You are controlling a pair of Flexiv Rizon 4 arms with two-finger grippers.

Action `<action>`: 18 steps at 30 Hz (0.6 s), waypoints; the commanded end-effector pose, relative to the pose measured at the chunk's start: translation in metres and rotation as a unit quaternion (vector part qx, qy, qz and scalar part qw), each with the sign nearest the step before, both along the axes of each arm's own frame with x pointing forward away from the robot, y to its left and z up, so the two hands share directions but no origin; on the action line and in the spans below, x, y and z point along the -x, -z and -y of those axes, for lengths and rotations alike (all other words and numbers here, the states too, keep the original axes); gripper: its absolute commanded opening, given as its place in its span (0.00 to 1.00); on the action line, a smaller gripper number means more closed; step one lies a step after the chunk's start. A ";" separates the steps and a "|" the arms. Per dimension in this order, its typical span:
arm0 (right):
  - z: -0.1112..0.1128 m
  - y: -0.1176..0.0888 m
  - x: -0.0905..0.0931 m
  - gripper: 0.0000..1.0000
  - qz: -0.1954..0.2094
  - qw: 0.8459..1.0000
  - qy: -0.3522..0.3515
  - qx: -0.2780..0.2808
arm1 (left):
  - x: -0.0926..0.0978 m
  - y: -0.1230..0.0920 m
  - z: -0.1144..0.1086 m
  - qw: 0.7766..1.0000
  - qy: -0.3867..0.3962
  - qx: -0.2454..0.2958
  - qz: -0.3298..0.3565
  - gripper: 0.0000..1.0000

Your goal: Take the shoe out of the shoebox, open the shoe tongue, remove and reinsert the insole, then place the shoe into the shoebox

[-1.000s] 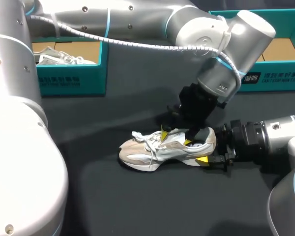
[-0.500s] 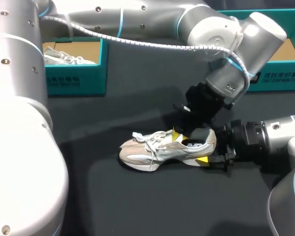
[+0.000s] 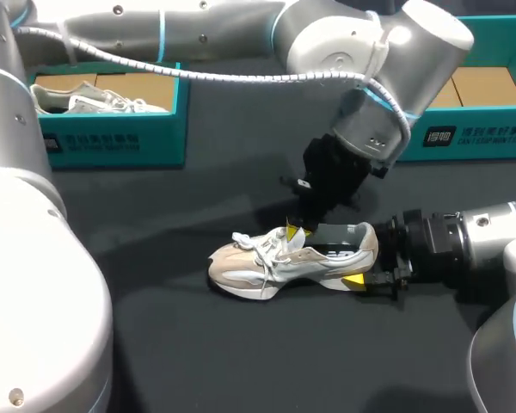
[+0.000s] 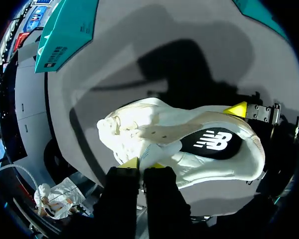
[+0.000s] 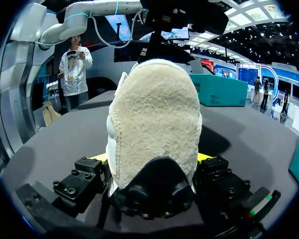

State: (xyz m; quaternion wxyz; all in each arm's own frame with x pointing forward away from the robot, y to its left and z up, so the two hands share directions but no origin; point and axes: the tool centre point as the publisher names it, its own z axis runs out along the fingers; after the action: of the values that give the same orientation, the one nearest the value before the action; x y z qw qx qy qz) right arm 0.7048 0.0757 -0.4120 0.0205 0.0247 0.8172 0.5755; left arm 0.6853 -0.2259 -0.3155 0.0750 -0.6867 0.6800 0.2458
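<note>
A white and beige shoe [image 3: 271, 262] lies on its sole on the dark table, toe toward my left. My right gripper [image 3: 365, 258] comes in from the right and grips the heel, one yellow-tipped finger on each side. In the right wrist view the beige heel [image 5: 154, 114] fills the space between those fingers [image 5: 97, 158]. My left gripper [image 3: 293, 233] reaches down from above the shoe's opening and is shut on the white tongue [image 4: 143, 158]. The left wrist view shows the dark insole [image 4: 212, 142] lying inside the shoe [image 4: 189, 124], ahead of my left gripper [image 4: 142, 163].
A teal shoebox [image 3: 112, 142] stands at the back left with another white shoe [image 3: 95, 99] in it. A second teal shoebox [image 3: 482, 133] stands at the back right. Bare dark table lies in front of the shoe.
My left gripper was open inside the shoe's opening, then shut and shifted toward the laces onto the tongue. The right arm and the shoe have stayed in place.
</note>
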 end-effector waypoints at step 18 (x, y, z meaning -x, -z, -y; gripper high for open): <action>0.001 0.000 0.000 0.00 0.000 1.000 0.001 0.002 | 0.010 -0.008 -0.078 0.985 -0.061 0.140 0.076 0.00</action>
State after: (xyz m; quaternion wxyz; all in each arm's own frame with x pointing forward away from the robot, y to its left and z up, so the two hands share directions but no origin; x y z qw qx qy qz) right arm 0.7048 0.0757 -0.4120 0.0205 0.0248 0.8172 0.5755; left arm 0.6800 -0.1575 -0.3024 0.0713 -0.7337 0.6540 0.1696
